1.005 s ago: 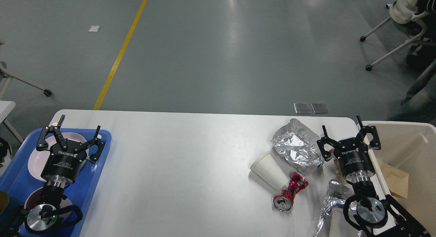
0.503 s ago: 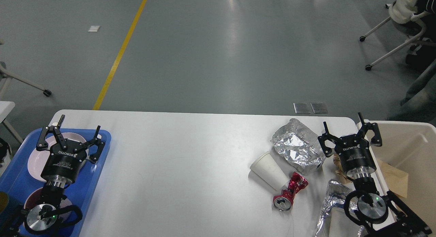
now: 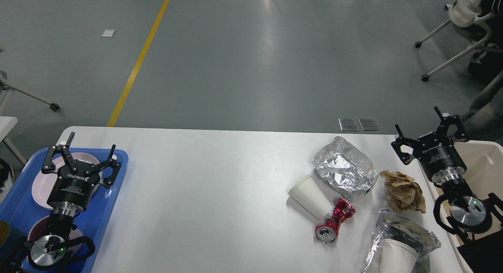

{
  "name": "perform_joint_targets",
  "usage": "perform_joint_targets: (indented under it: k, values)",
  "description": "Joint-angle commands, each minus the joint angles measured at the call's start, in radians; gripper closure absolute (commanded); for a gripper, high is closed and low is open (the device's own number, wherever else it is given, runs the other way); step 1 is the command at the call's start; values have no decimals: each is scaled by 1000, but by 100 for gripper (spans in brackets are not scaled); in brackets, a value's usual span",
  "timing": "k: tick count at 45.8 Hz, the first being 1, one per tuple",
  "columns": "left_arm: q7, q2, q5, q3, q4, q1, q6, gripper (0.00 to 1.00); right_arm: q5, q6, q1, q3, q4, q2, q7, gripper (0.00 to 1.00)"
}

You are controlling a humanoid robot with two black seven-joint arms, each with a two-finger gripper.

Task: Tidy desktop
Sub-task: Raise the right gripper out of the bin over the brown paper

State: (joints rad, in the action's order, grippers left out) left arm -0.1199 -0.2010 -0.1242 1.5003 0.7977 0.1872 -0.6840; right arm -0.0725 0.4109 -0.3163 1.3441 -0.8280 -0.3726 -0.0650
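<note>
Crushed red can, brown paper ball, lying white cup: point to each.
Crushed red can [image 3: 334, 223], head view, on its pinched middle.
Brown paper ball [image 3: 403, 191], head view, on its crumpled centre.
White cup [image 3: 311, 196], head view, on its side wall.

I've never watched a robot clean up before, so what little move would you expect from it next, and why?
Probably the right tool, open and empty above the beige bin, swings back left and down toward the crumpled brown paper. That wad lies closest to it on the desktop, beside the foil wrapper, and the rubbish is not yet in the bin.
</note>
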Motion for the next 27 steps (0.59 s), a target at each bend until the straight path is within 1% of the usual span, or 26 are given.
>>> perform_joint_targets:
  k: [1,8,16,27]
  values:
    - [0,0,0,0,0,-2,-2,3,0,3,-1,4,4,0,31,0]
    - [0,0,0,0,0,-2,-2,3,0,-1,0,6,4,14,24,0]
    - [0,0,0,0,0,-2,-2,3,0,3,-4,1,-2,70,24,0]
    - [0,0,0,0,0,-2,-2,3,2,3,-4,-2,-8,73,25,0]
